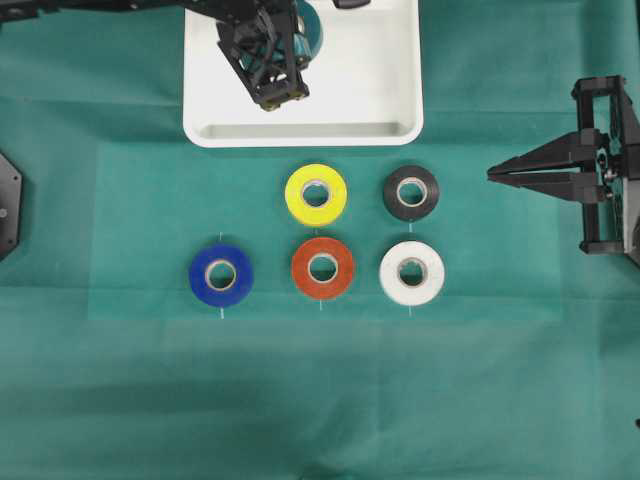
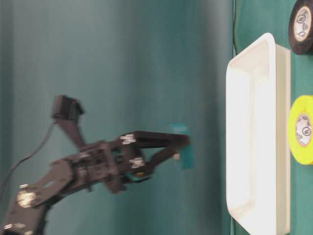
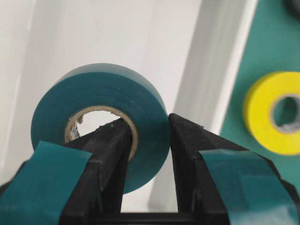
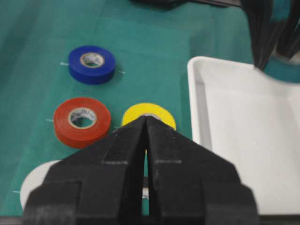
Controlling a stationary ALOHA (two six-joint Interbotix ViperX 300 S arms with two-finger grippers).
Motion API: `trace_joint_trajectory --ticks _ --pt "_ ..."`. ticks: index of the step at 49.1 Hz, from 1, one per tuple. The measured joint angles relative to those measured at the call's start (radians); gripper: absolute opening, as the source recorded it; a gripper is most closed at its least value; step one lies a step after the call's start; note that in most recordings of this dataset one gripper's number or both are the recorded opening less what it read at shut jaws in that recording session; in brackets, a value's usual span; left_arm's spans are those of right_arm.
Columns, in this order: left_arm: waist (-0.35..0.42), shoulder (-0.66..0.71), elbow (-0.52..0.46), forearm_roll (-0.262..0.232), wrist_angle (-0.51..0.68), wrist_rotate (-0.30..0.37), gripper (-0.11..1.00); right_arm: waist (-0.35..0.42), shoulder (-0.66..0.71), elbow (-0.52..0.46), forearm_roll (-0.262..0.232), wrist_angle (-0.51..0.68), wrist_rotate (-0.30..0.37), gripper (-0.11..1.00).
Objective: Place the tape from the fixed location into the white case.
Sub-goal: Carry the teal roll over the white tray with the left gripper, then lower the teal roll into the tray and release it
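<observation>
Two grippers were mine, and only the left gripper (image 3: 146, 136) had work in it. One finger (image 3: 108, 154) ran through the pale core of the tape (image 3: 101, 117) and the other pressed the outside of the roll, so the teal ring was pinched by its wall between them, my jaws narrowed to that thickness. I held it standing on edge, off the floor of the white case (image 1: 395, 110), with the tray's pale bottom and raised rim spread out behind the roll in my left wrist view. From overhead, my left arm reached in over the top part of the tray, and a sliver of teal showed beside my fingers there. The table-level view was blurred, but it showed the roll at my fingertips, apart from the tray's inner face.

My right gripper (image 1: 495, 176) hung over the green cloth (image 1: 120, 400) well to the right, its jaws pressed together with nothing between them.

Below the tray, five more rolls lay flat on the cloth: the yellow roll (image 1: 316, 193) and black roll (image 1: 411, 192) in the near row, then the blue roll (image 1: 221, 275), red roll (image 1: 323, 267) and white roll (image 1: 412, 272).
</observation>
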Motion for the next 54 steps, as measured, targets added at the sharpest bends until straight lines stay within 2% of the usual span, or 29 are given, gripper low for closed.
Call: trace_joint_trajectory --ticks 14,27,39,54 --pt "0.012 0.061 0.071 0.0 -0.17 -0.002 0.22 0.0 0.006 0.0 0.0 0.0 0.0 0.0" --pt "0.052 0.1 0.123 0.0 -0.235 -0.002 0.22 0.0 0.015 0.0 0.0 0.0 0.0 0.0" --pt "0.058 0.143 0.141 -0.002 -0.308 -0.002 0.22 0.0 0.029 0.0 0.0 -0.002 0.0 0.0" --pt "0.058 0.199 0.14 -0.006 -0.319 0.002 0.22 0.0 0.029 0.002 0.0 -0.002 0.0 0.0"
